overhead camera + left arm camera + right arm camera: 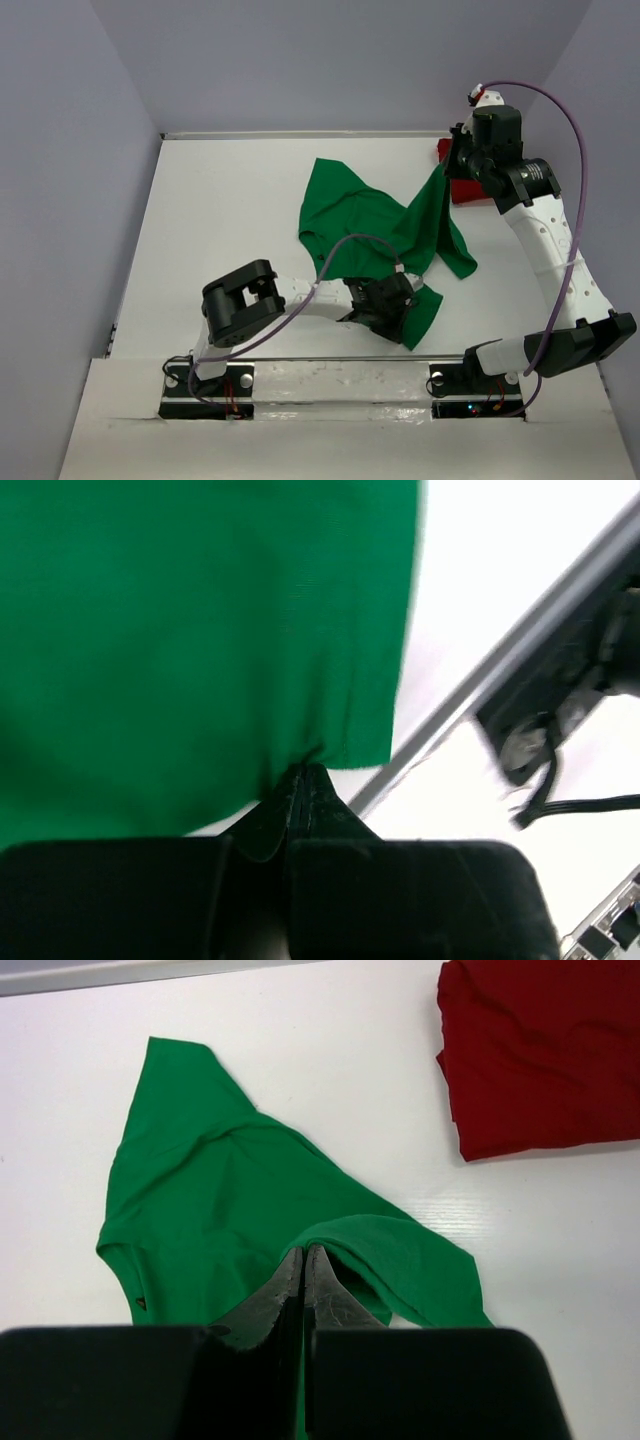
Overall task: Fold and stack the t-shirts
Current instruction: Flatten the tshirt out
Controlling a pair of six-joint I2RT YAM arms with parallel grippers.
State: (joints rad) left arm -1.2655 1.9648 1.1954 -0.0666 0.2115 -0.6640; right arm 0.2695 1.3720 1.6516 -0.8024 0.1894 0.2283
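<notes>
Shirt 1: green t-shirt (370, 225) (200, 630) (220, 1210), unfolded and crumpled, on counter (230, 220) (480, 570) (350, 1040), right of centre in top view.
Shirt 1 shape: left part lies flat on counter. Right part is drawn up to a peak at right hand. Near corner sits at left hand.
Shirt 2: red t-shirt (445, 150) (540, 1050), compact folded-looking pad at far right corner of counter, mostly hidden behind right arm (550, 240) in top view.
Shirt gap: green and red are apart, with bare white counter between them in right wrist view.
Left hand (398, 303) (300, 775): fingers together, clamped on hem of green t-shirt close to its corner, low by the counter.
Right hand (447, 170) (303, 1255): fingers together, clamped on a fold of green t-shirt, raised above counter.
Left arm (300, 300): bent low, reaching sideways along near edge.
Right arm pose: curves up the right side toward far corner.
Cables: purple cable (565, 115) loops over right arm, another (335, 255) runs over left arm and green cloth.
Rail: grey metal strip (500, 660) runs diagonally just past shirt edge in left wrist view.
</notes>
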